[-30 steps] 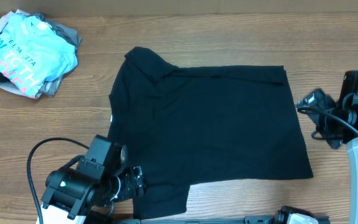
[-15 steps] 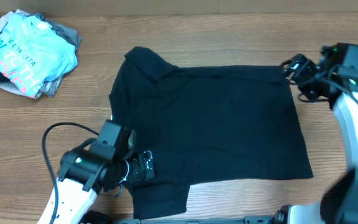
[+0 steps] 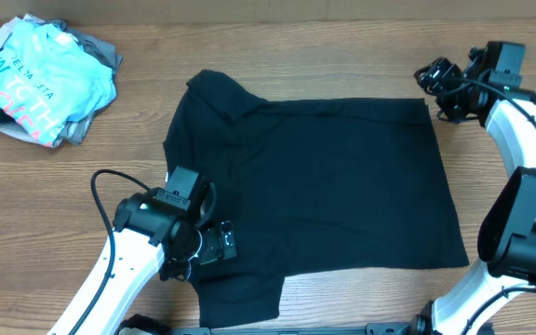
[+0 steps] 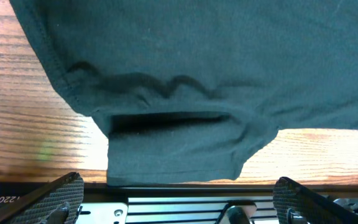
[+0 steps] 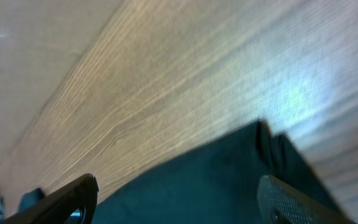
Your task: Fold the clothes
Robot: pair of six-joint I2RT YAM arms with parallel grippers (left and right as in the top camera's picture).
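Observation:
A black T-shirt (image 3: 324, 186) lies spread flat on the wooden table, one sleeve at the near left. It also shows in the left wrist view (image 4: 197, 74) with the sleeve (image 4: 173, 149) lying out toward the table's front edge. My left gripper (image 3: 214, 245) is open and empty over the shirt's near-left edge; its fingers (image 4: 179, 202) frame the sleeve. My right gripper (image 3: 433, 82) is open and empty, just above the shirt's far-right corner. That corner (image 5: 260, 168) shows between the right fingers (image 5: 185, 199).
A pile of other clothes (image 3: 40, 79), light blue on top, lies at the far left corner. The table's front edge (image 3: 342, 321) runs just below the shirt. Bare wood (image 3: 519, 270) lies right of the shirt.
My left gripper has moved right and forward onto the shirt's near-left edge. My right gripper has swung from the right side up to the shirt's far-right corner.

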